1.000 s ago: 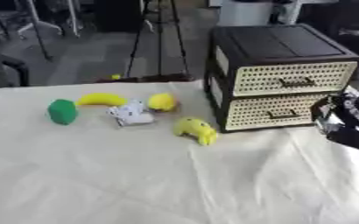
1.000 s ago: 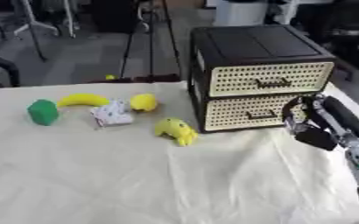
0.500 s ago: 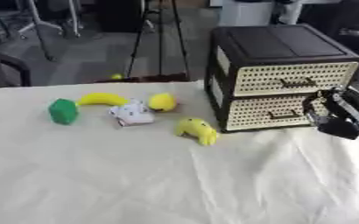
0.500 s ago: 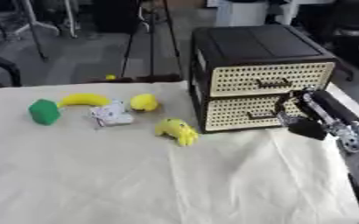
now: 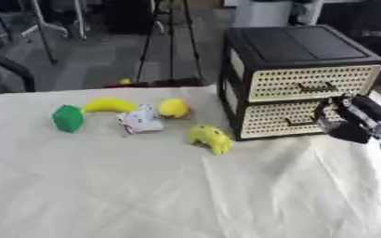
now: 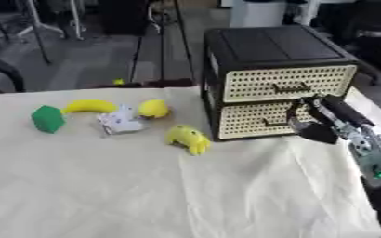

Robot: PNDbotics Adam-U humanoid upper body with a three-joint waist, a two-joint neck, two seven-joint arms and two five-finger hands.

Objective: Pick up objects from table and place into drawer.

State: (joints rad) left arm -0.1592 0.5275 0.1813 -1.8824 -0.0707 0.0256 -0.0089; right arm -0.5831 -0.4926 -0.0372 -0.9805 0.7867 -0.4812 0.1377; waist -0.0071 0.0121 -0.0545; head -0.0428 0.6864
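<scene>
My right hand [image 6: 314, 124], fingers curled and holding nothing, sits just right of the lower drawer's handle [image 6: 277, 122].

Right hand [image 6: 314, 126] covers part of the lower drawer [image 6: 255, 120] front, finger contact with the handle too blurred to tell
</scene>
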